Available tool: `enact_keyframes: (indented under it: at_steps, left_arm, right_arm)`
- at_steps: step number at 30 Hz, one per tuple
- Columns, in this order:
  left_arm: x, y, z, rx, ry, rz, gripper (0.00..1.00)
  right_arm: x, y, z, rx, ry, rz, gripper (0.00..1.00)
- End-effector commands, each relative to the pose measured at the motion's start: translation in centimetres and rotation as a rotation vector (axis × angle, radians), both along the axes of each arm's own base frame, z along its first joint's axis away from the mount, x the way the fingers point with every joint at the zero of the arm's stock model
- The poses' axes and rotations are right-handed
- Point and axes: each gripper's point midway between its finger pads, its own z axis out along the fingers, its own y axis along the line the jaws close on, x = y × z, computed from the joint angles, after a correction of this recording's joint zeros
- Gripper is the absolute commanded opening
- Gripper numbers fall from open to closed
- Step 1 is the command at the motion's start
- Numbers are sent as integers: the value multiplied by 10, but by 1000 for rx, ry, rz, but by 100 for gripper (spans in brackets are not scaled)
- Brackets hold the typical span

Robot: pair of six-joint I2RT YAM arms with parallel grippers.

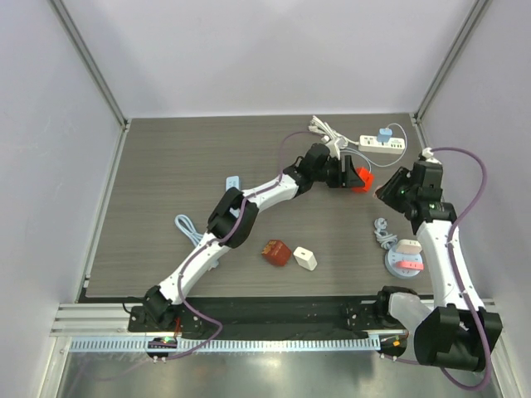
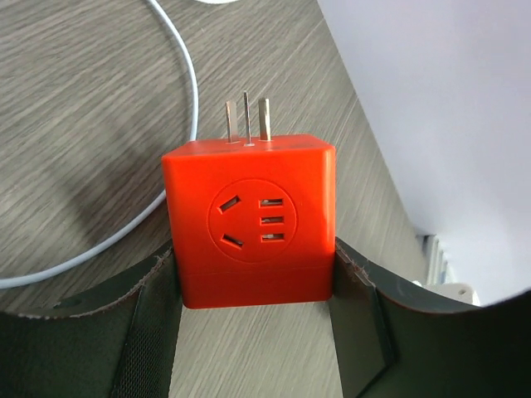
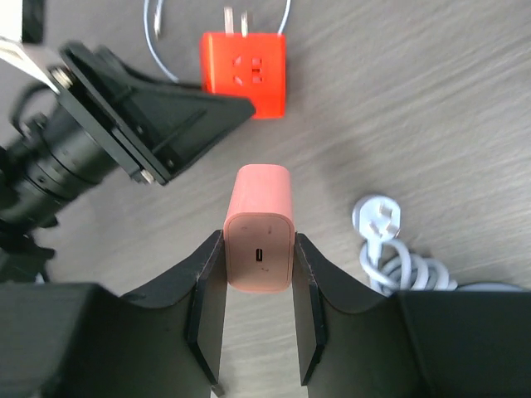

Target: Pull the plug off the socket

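The left pincer [image 2: 253, 278] has its jaws set moderately apart and clamped on two opposite sides of a red plastic cube socket [image 2: 249, 220]. The socket's three metal prongs [image 2: 246, 118] point away from the wrist.

The right pincer [image 3: 257, 253] is drawn in narrow on a salmon-pink rounded plastic plug [image 3: 260, 217]. One pad presses each flat side, and the plug's small port faces the wrist camera. The plug is free of the socket: bare grey wood-grain worktop [image 1: 182, 157] shows between them, with the socket just beyond the plug's far end. Both are near the worktop's far right corner.

A thin white cable [image 2: 189, 91] curves past the socket. A white power strip [image 1: 382, 145] lies close to the far edge with a pale blue plug [image 1: 384, 133] in it. A coiled white cord [image 3: 406, 269] lies towards the right edge.
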Motion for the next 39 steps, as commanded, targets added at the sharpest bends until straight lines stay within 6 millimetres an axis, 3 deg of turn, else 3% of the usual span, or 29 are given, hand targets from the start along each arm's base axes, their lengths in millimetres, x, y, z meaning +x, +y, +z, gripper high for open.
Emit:
enact_keyframes:
  at_steps: [1, 6, 7, 9, 11, 14, 15, 16, 17, 18, 19, 21, 23, 24, 26, 27, 29, 30, 35, 39]
  left_arm:
    - [-8, 11, -1, 71, -74, -49, 42]
    - [-13, 16, 26, 23, -149, -125, 68]
    - [-16, 21, 18, 34, -143, -125, 75]
    - [-14, 30, 33, 15, -176, -104, 92]
    - [-11, 38, 43, 13, -199, -87, 98]
    - [-10, 52, 64, 9, -234, -59, 100]
    - [-13, 60, 60, 21, -228, -54, 100]
    - [-14, 65, 83, 3, -259, -42, 100]
    - [-15, 76, 74, 19, -257, -31, 100]
    - [-16, 83, 79, 18, -268, -23, 100]
    - [-17, 91, 102, -3, -296, -12, 100]
    - [-19, 112, 98, 11, -295, -3, 100]
    - [-19, 131, 113, -4, -318, 3, 99]
    - [-23, 141, 102, 5, -312, 2, 98]
    - [-15, 163, 107, 5, -333, 42, 98]
    - [-18, 172, 94, 2, -330, 47, 98]
    - [-14, 186, 93, -28, -352, 55, 98]
    - [-13, 192, 83, -20, -333, 58, 98]
    - [-4, 205, 75, -18, -347, 68, 97]
    - [-1, 209, 70, -1, -364, 89, 96]
  right_arm:
    - [-7, 8, 4, -35, -14, 12, 1]
    - [-25, 29, -14, -17, 46, 85, 1]
    - [-32, 33, -21, -16, 58, 99, 1]
    - [-41, 43, -31, -3, 87, 127, 1]
    - [-45, 65, -29, -8, 85, 198, 1]
    - [-50, 81, -31, 26, 116, 221, 1]
    - [-53, 90, -32, 47, 123, 235, 1]
    - [-56, 96, -36, 54, 130, 249, 1]
    - [-59, 105, -37, 59, 132, 277, 1]
    - [-62, 109, -39, 62, 138, 287, 1]
    - [-64, 113, -43, 72, 146, 291, 1]
    - [-67, 127, -48, 85, 147, 330, 1]
    - [-70, 136, -55, 108, 156, 341, 1]
    - [-65, 142, -55, 118, 137, 352, 1]
    - [-66, 154, -63, 136, 146, 369, 1]
    - [-59, 161, -60, 154, 121, 379, 1]
    - [-56, 175, -71, 176, 157, 409, 1]
    - [-50, 182, -71, 187, 144, 420, 1]
    - [-44, 213, -81, 250, 163, 481, 1]
    - [-45, 225, -90, 278, 177, 500, 4]
